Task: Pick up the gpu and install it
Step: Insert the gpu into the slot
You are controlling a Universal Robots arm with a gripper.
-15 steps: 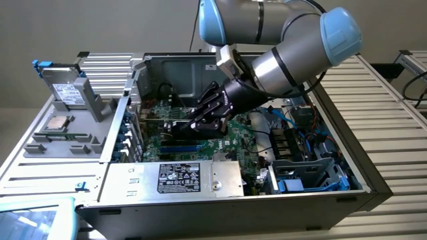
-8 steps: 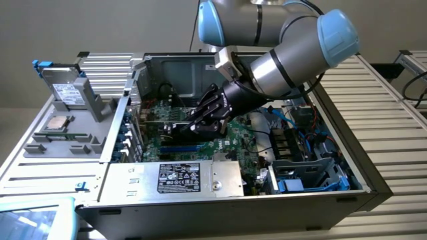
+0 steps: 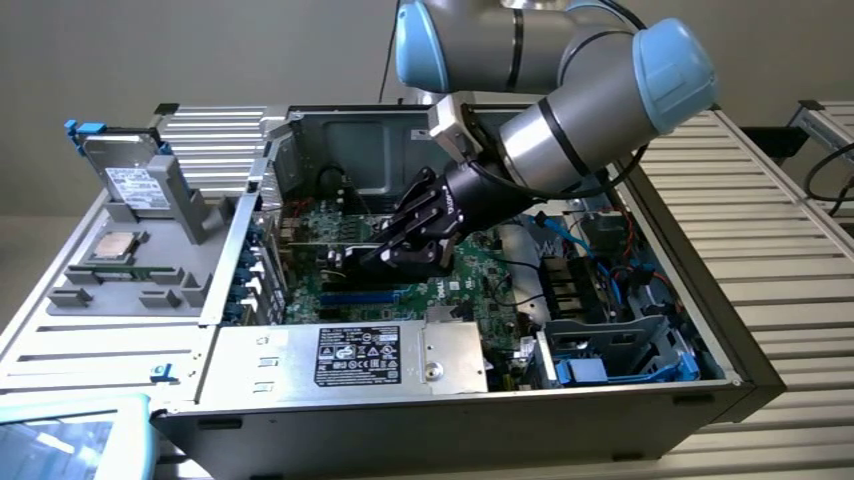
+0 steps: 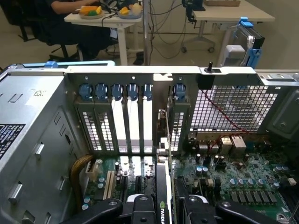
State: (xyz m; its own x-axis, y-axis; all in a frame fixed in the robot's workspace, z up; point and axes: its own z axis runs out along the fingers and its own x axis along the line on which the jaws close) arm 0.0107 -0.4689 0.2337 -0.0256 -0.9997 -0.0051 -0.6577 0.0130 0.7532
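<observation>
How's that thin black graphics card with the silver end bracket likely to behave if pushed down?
Held edge-on by the gripper, the thin black graphics card is probably stiff, yet could tilt sideways. Its silver end bracket looks rigid.

Open grey computer case (image 3: pixel 441 420) on a slatted metal bench (image 3: pixel 787 260). Holds, along the near wall, a silver power supply (image 3: pixel 358 357) with a black label, and blue cables (image 3: pixel 582 243) near a drive cage (image 3: pixel 621 345) toward the exterior view's right. At that view's left, a grey tray (image 3: pixel 80 300) bearing a processor chip (image 3: pixel 114 248) and an upright labelled drive (image 3: pixel 134 185). From the wrist: blue slot clips (image 4: pixel 117 91), a mesh grille (image 4: pixel 233 112) crossed by a red wire (image 4: pixel 217 116), and beyond, a person (image 4: pixel 70 23) seated at a white desk (image 4: pixel 117 19)
</observation>
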